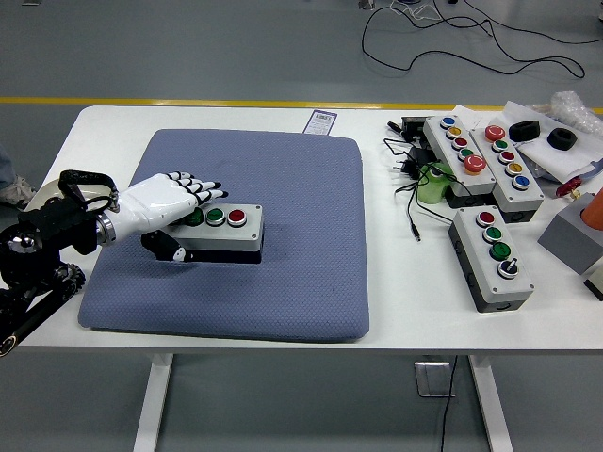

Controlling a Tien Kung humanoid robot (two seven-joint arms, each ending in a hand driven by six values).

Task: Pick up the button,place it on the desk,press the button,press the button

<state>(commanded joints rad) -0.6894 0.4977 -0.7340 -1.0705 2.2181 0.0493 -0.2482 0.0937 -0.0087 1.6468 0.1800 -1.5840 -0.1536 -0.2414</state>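
**Left hand loosening over the button box on the blue mat**

Comes in from the left edge: left hand (162,209), white-shelled with black fingertips, laid over the near-left end of the button box (224,232). Fingers (201,189) fanned out and lifted above the box's top, thumb (168,247) tucked down against the box's near-left side; looks relaxed rather than clamped, though whether the thumb presses the casing cannot be told. Lies flat on the blue mat (301,245), just right of the palm: a grey box with a dark base and three round caps in a row. Partly hidden under the fingers, the first green cap; next to the right, the second green button (215,217); furthest from the hand, the red button (236,217).

Well off to the right of the hand, beyond the mat's edge, on the bare white table (415,301): a small button box (490,256) with red, green and black controls, and behind it two long button boxes (482,158) side by side, with a tangle of black cable (407,179) at their left. Right hand out of view
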